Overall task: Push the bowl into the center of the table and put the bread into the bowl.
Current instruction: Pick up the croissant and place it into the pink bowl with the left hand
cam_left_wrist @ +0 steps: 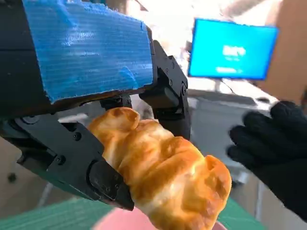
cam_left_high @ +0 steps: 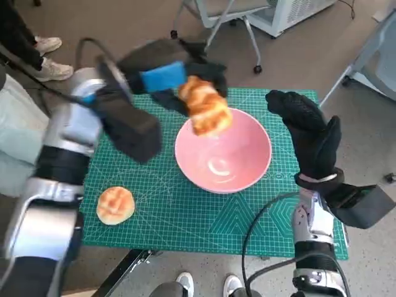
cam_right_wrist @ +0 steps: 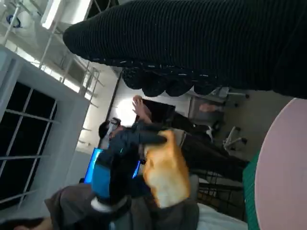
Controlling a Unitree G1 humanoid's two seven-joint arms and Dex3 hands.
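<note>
One golden, twisted bread roll [cam_left_high: 206, 111] is gripped in the blue-taped left hand [cam_left_high: 162, 79], seemingly just above the pink plastic bowl's [cam_left_high: 247, 166] rim; the gloved right hand [cam_left_high: 306, 133] hovers empty, fingers apart.

Bowl: round pink plastic bowl [cam_left_high: 232, 159], upright, near the table's middle.
Bread: golden braided bread roll [cam_left_high: 205, 106], raised over the bowl's rim.

A green cutting mat [cam_left_high: 185, 216] covers the tabletop. Someone's white sneakers [cam_left_high: 48, 59] show at the far left of the floor, another pair [cam_left_high: 207, 284] at the table's near edge. A wheeled chair base [cam_left_high: 238, 34] stands beyond, and a glowing blue monitor [cam_left_wrist: 232, 48] behind.
</note>
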